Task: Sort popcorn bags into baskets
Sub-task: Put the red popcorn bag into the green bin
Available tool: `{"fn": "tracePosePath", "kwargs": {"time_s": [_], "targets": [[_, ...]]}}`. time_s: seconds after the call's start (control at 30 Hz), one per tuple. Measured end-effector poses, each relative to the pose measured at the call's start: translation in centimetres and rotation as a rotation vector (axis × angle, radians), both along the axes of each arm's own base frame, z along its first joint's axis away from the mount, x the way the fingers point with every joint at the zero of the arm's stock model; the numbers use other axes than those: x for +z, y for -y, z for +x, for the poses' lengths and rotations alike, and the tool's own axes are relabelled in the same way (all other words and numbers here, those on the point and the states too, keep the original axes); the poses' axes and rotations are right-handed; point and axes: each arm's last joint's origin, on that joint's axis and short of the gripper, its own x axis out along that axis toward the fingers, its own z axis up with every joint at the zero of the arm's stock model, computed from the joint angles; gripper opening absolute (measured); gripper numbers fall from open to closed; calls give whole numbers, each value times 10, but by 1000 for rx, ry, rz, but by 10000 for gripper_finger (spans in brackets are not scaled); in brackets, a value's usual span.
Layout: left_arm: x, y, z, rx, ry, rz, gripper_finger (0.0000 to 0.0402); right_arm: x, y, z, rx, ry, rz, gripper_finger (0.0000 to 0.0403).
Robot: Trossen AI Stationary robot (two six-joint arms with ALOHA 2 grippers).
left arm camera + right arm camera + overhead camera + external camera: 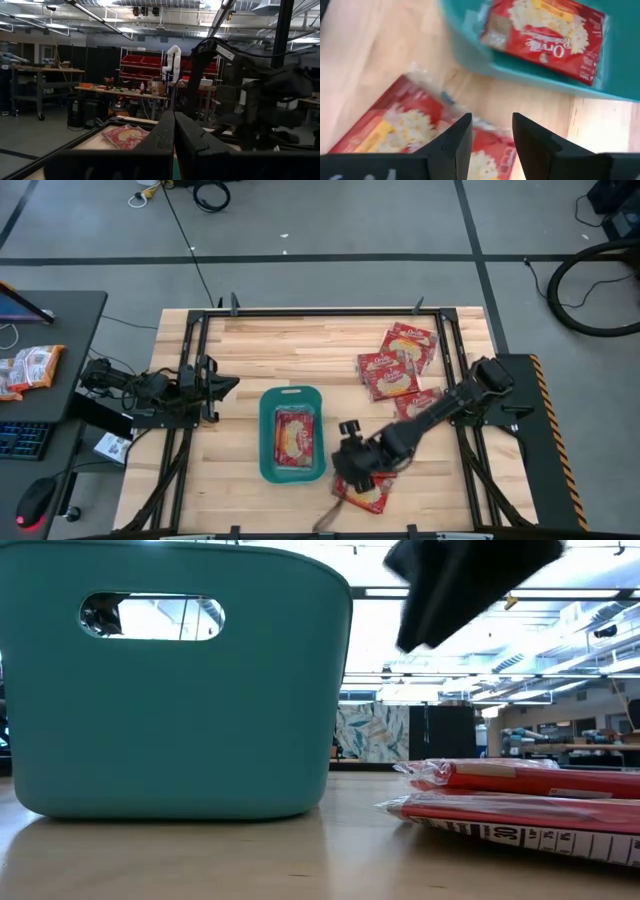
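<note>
A teal basket (268, 442) (170, 730) stands at the table's middle with one red popcorn bag (296, 435) (545, 30) lying flat inside it. Two more bags (368, 494) (530, 802) (390, 125) lie stacked on the table just right of the basket, near the near edge. My right gripper (350, 472) (491, 135) hovers open above these, clear of them; in the low view it shows as a dark shape (470, 580) high above. Several bags (395, 360) (125, 135) lie overlapping toward the far right. My left gripper (232, 386) (174, 135) waits shut at the table's left.
The table has a black frame along its edges (320, 311). Bare wood lies left of the basket and along the far side. A side desk at the left holds orange-and-white snack packets (28, 368), a keyboard and a mouse.
</note>
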Motion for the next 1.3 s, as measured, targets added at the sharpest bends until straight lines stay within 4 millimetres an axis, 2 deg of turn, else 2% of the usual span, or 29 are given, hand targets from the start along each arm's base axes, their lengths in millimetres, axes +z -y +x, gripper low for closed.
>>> {"fn": "tracePosePath", "kwargs": {"time_s": [0.13, 0.4, 0.57, 0.7, 0.97, 1.13, 1.3], "targets": [[0, 0, 0, 5, -2, 12, 7, -8, -18, -16, -15, 4, -4, 146], [0, -1, -1, 49, -5, 14, 7, -44, -38, -37, -58, -21, 95, 174], [0, -1, 0, 47, -14, 18, 7, -63, -49, -42, -92, -40, 43, 202], [0, -1, 0, 49, -13, 16, 7, -76, -49, -47, -163, -70, -29, 216], [-1, -1, 1, 48, -22, 20, 7, -78, -41, -56, -218, -137, -128, 204], [-1, -1, 1, 49, -23, 20, 7, -77, -39, -58, -237, -138, -137, 180], [-1, -1, 1, 49, -23, 21, 7, -72, -37, -60, -280, -134, -135, 174]]}}
